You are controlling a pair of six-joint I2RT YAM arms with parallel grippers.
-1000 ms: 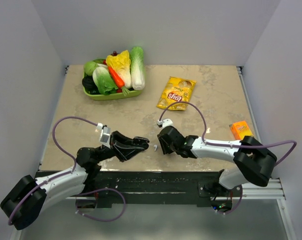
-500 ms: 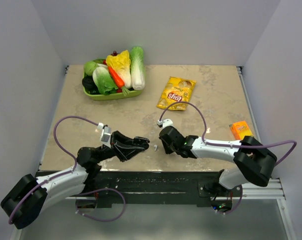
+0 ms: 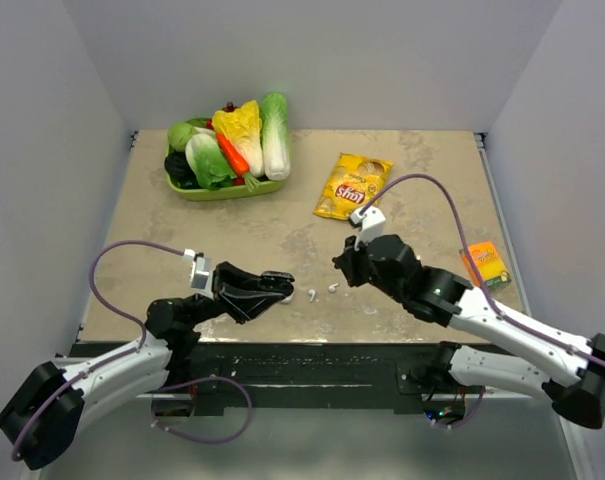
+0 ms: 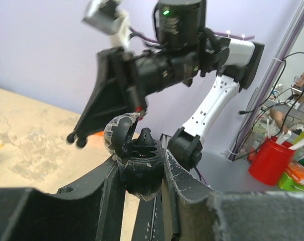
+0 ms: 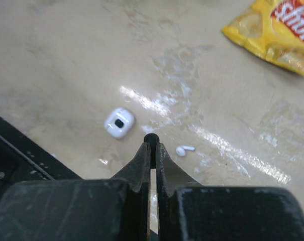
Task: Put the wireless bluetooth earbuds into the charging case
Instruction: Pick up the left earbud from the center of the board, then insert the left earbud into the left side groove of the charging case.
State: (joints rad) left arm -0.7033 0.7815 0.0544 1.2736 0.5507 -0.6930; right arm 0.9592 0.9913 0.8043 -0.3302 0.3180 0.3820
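Note:
My left gripper (image 3: 272,287) is shut on a dark round charging case (image 4: 140,168), held upright above the table's front edge. Its lid (image 4: 119,131) is open and one dark earbud (image 4: 145,135) stands in it. My right gripper (image 3: 342,270) hovers above the table to the right of the case. It is shut on nothing, its dark fingertips together. A white stemmed earbud (image 5: 185,149) lies on the table below it, also showing in the top view (image 3: 333,288). A small white case (image 5: 119,122) lies to its left.
A green tray of toy vegetables (image 3: 227,150) stands at the back left. A yellow chip bag (image 3: 353,186) lies at the back middle and an orange box (image 3: 483,262) at the right edge. The table's black front rail (image 3: 312,355) runs under both arms.
My right arm has lifted. The white earbud on the table now shows. My left gripper has stayed almost still with the case.

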